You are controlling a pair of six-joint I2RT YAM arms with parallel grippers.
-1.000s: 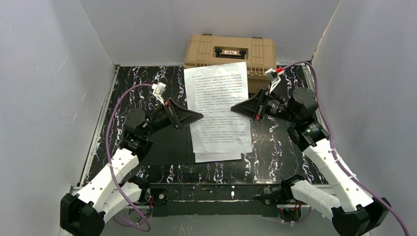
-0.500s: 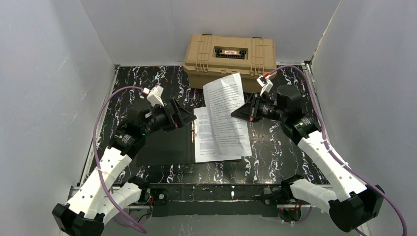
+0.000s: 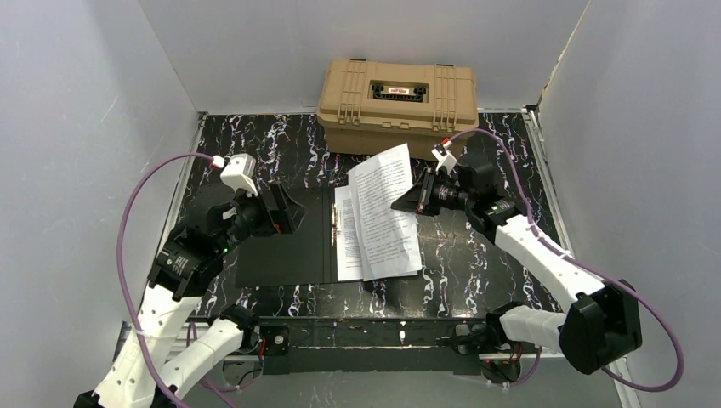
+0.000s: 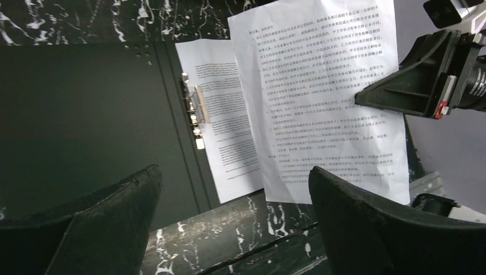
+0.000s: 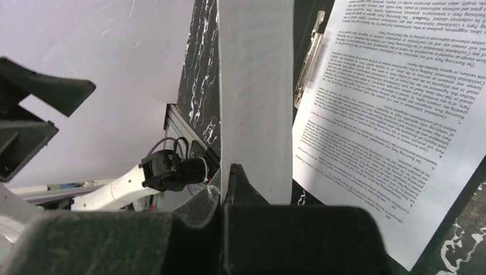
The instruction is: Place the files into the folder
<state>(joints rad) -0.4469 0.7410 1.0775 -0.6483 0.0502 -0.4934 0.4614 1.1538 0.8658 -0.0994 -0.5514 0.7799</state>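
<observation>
The right gripper (image 3: 400, 205) pinches the edge of one sheet (image 3: 383, 223), tilted above a second sheet (image 3: 347, 248) lying in the open folder (image 3: 272, 255) beside its clip (image 4: 195, 109), while the left gripper (image 3: 289, 212) hangs spread nearby, so laying it flat and square before release likely comes next.

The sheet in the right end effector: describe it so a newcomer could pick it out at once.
In front of the tan hard case lies the open black folder. Over its right half, the held sheet is the printed page raised at a slant, pinched at its right edge by the right end effector; the other sheet lies flat below.
</observation>
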